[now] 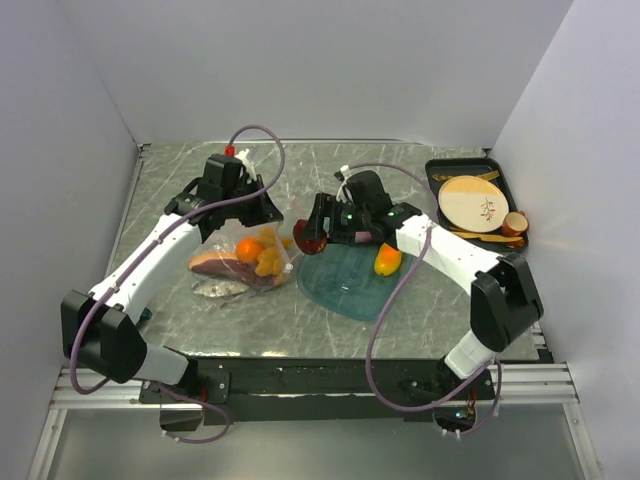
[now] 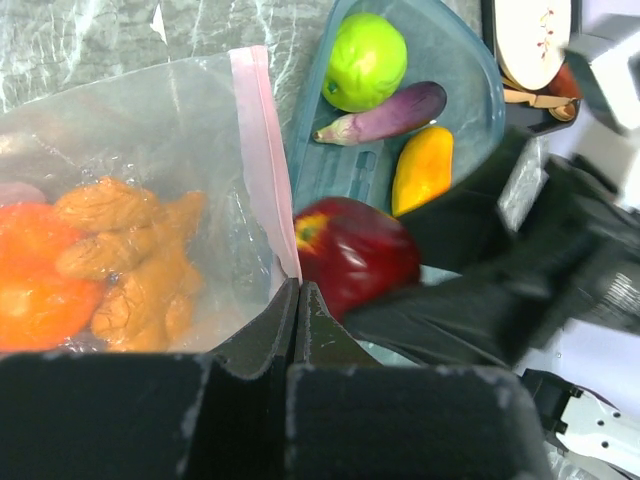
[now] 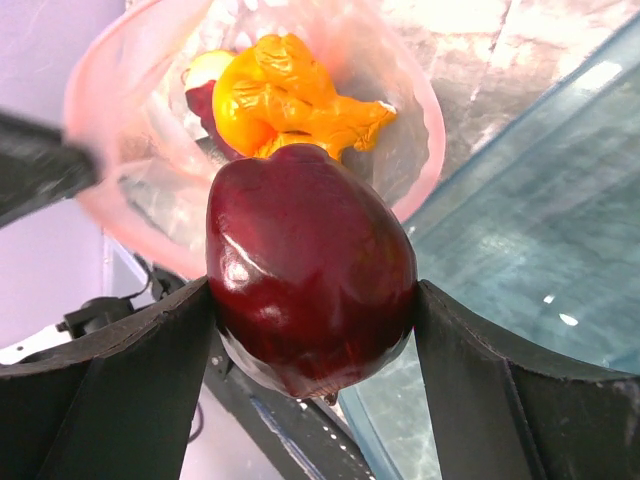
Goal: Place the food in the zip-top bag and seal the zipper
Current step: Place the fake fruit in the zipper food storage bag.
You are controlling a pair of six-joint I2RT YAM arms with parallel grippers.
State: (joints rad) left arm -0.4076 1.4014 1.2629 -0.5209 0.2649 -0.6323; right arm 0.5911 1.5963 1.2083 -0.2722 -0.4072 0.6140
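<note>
The clear zip-top bag (image 1: 262, 272) lies left of centre, with an orange (image 2: 30, 290) and orange-yellow bits (image 2: 130, 260) inside it. My left gripper (image 2: 297, 290) is shut on the pale pink zipper (image 2: 262, 160) and holds the mouth up. My right gripper (image 3: 312, 290) is shut on the dark red apple (image 3: 310, 265) right at the bag's open mouth (image 3: 100, 190). Behind the apple, the orange-yellow bits (image 3: 290, 100) show through the mouth. A green lime (image 2: 366, 60), a purple piece (image 2: 390, 112) and a yellow-orange piece (image 2: 422, 170) rest on the teal tray (image 2: 470, 120).
The teal tray (image 1: 345, 285) lies under and right of my right gripper (image 1: 312, 238). A black tray (image 1: 437, 185) with a beige plate and cups sits at the back right. A brown-red slice (image 1: 213, 263) and a silvery fish (image 1: 220, 288) show at the bag's left end.
</note>
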